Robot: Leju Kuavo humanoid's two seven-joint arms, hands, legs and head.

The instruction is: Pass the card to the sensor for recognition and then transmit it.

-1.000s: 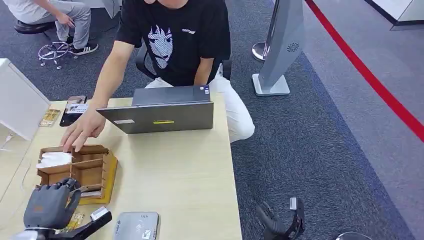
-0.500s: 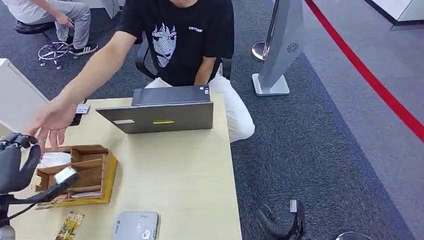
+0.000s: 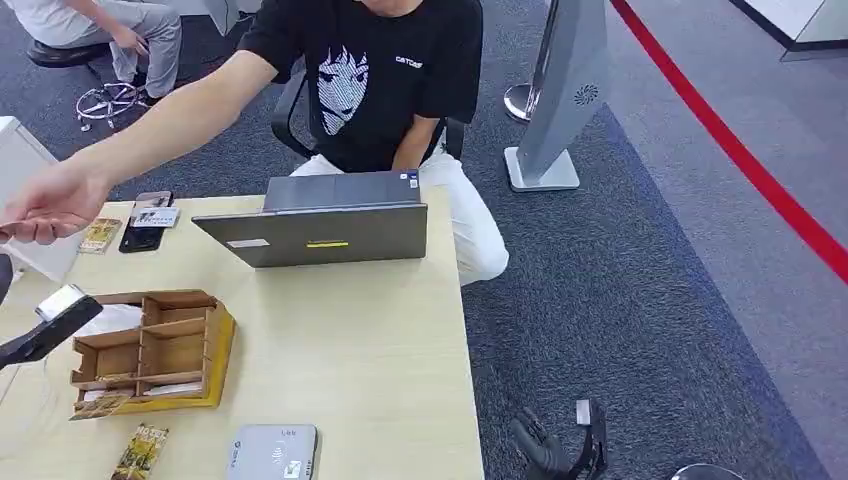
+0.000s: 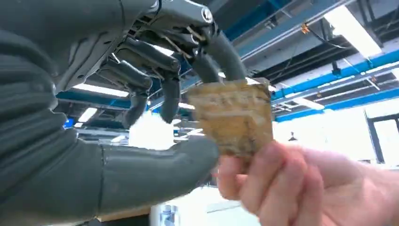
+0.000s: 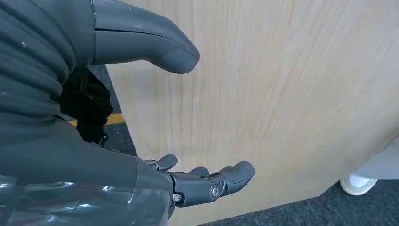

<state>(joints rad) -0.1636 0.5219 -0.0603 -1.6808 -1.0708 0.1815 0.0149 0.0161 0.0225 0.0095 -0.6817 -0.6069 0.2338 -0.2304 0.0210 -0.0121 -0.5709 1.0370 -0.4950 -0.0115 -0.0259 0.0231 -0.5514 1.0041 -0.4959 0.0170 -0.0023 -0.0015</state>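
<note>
In the left wrist view my left hand (image 4: 108, 155) is raised, its thumb and a dark finger (image 4: 221, 56) pinching a gold patterned card (image 4: 233, 117). A person's fingers (image 4: 263, 181) grip the same card at its other edge. In the head view my left arm (image 3: 45, 325) leaves the frame at the far left, just under the person's outstretched hand (image 3: 45, 200). The grey sensor pad (image 3: 272, 452) lies at the table's near edge. My right hand (image 5: 207, 186) hangs beside the table with its fingers apart and nothing in it, and it appears low in the head view (image 3: 555, 450).
A wooden divided box (image 3: 150, 350) stands on the table's left part, with a second gold card (image 3: 140, 452) lying in front of it. A grey laptop (image 3: 320, 225) sits at the far edge before the seated person. A phone (image 3: 145, 222) lies far left.
My left arm rose from beside the sensor and swung up and left, out of the frame. The person's hand left the wooden box and moved left to meet it.
</note>
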